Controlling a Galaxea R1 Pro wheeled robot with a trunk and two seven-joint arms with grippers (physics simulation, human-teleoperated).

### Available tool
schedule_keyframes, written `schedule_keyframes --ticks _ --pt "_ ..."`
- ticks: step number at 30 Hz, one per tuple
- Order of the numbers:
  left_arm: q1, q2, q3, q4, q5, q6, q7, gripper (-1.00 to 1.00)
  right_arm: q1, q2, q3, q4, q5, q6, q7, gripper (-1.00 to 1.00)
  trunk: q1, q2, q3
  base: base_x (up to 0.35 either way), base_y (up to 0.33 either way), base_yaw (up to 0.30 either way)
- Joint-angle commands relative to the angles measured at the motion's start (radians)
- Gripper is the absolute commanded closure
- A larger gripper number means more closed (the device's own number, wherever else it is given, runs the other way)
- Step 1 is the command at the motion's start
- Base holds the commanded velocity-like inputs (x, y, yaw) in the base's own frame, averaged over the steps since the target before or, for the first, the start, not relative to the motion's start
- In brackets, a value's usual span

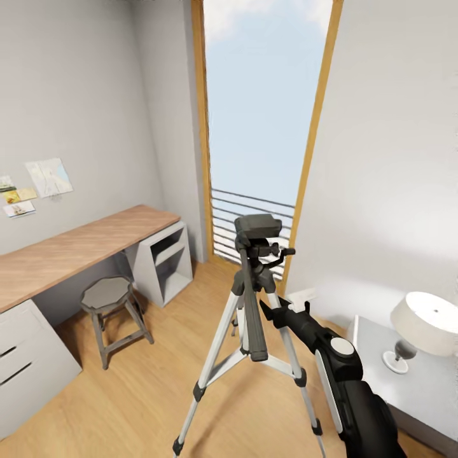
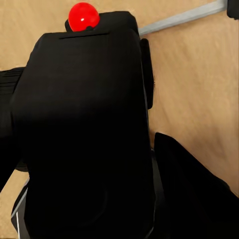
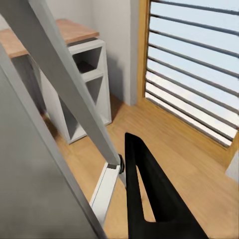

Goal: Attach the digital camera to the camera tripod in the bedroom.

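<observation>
— Camera position?
— I see the digital camera (image 2: 84, 129) close against my left wrist lens, red dot up; whether those fingers hold it, I cannot tell.
— Tripod?
— The camera tripod (image 1: 254, 305) stands on the wood floor (image 1: 140, 394). My right gripper (image 1: 264, 310) sits beside its leg, grip unclear.

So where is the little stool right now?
In the head view, the stool stands on the wood floor at the left, tucked by the long desk, left of the tripod.

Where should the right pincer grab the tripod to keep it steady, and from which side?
Probably the tripod's right-hand leg, at its upper part below the black head, coming in from the robot's right where the right pincer already sits; the splayed legs leave that side open.
</observation>
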Motion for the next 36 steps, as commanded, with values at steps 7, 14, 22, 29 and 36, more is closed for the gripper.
schedule_keyframes --ticks 7,14,22,29,36 --pt "-0.001 0.000 -0.009 0.000 0.007 -0.001 0.000 1.00 -0.001 0.001 -0.004 -0.002 0.006 0.002 0.012 1.00 0.000 -0.002 -0.002 -0.345 0.000 0.000" --pt "-0.001 -0.001 -0.009 0.000 0.007 -0.001 0.000 1.00 -0.001 0.001 -0.004 -0.002 0.005 0.003 0.012 1.00 0.000 -0.002 -0.002 -0.345 0.000 0.000" --pt "-0.001 -0.001 -0.009 0.000 0.007 -0.001 0.000 1.00 -0.001 0.001 -0.006 -0.001 0.005 -0.003 0.012 1.00 0.000 -0.002 -0.002 -0.345 0.000 0.000" --pt "-0.001 -0.001 -0.009 0.000 0.007 -0.001 0.000 1.00 -0.001 0.001 -0.007 0.001 0.005 -0.005 0.013 1.00 0.000 -0.002 -0.002 -0.345 0.000 0.000" --pt "-0.001 0.000 -0.009 0.000 0.007 -0.001 0.000 1.00 -0.001 0.000 -0.009 0.001 0.004 -0.006 0.013 1.00 0.000 -0.002 -0.002 -0.345 0.000 0.000"
